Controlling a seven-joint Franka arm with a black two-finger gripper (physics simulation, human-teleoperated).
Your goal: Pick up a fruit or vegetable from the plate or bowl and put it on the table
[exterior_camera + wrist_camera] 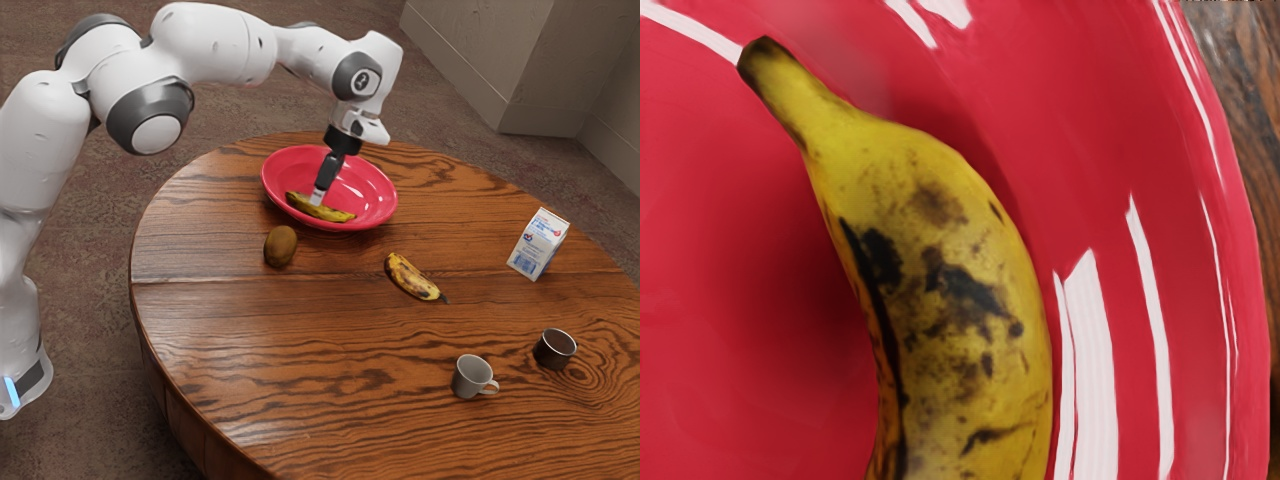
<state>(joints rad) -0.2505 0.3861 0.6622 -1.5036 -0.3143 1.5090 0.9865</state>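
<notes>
And here's the end effector (317, 200), down inside the red bowl (382, 187), its tip right at the banana (336, 213)! How far open is it, has it got hold of the fruit? Can't tell from here. The whole play turns on that banana's long axis: it runs beneath the tip, one end out to the exterior view's left, the longer stretch to the exterior view's right, and the grip should close across it, not along it. Grip secured, it looks like a lift over the rim, then down to the open surface (300, 350) beyond the bowl, steering clear of the kiwi (280, 246) and the spare banana (412, 277), both outside the rim.
</notes>
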